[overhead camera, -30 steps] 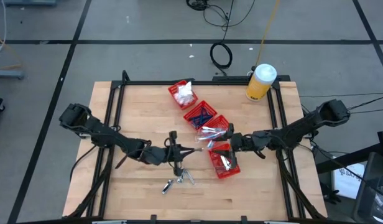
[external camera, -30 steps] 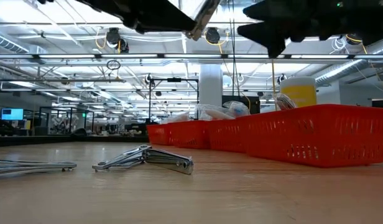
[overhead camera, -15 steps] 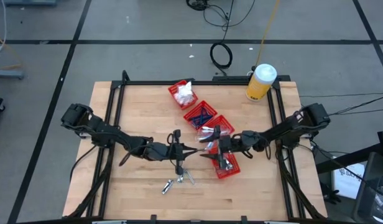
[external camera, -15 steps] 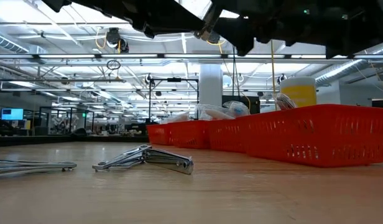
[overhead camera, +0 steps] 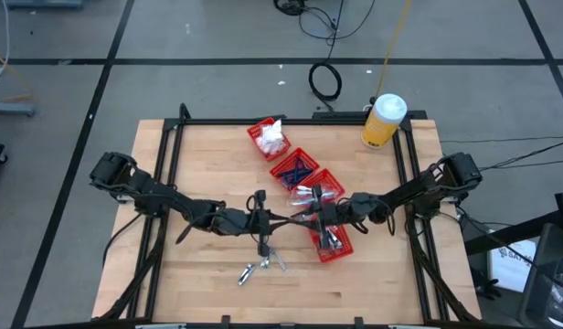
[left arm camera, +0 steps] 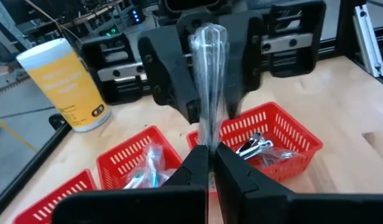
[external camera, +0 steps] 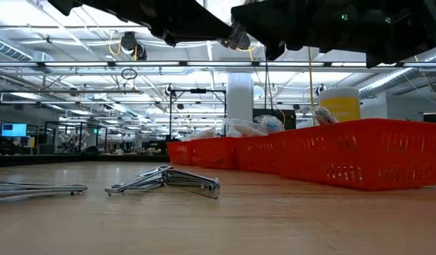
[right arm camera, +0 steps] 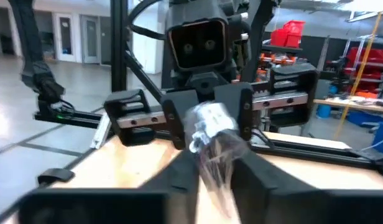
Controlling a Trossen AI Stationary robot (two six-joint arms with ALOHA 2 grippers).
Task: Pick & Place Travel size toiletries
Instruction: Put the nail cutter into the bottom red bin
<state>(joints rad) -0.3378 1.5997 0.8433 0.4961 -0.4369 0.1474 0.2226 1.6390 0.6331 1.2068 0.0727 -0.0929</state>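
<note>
We find a handover in hand. The left end effector [left arm camera: 208, 163] pinches the base of a clear-wrapped stick [left arm camera: 209, 81], held above the counter [overhead camera: 199, 164]. The right end effector [overhead camera: 311, 216] faces it, fingers nearly shut and closing on the stick's far end. Next, we judge, the right closes before the left releases, then carries it to a bin [overhead camera: 316, 187].

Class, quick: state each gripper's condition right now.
Left gripper: shut on the clear-wrapped stick.
Right gripper: nearly shut, closing on that stick's other end.
</note>
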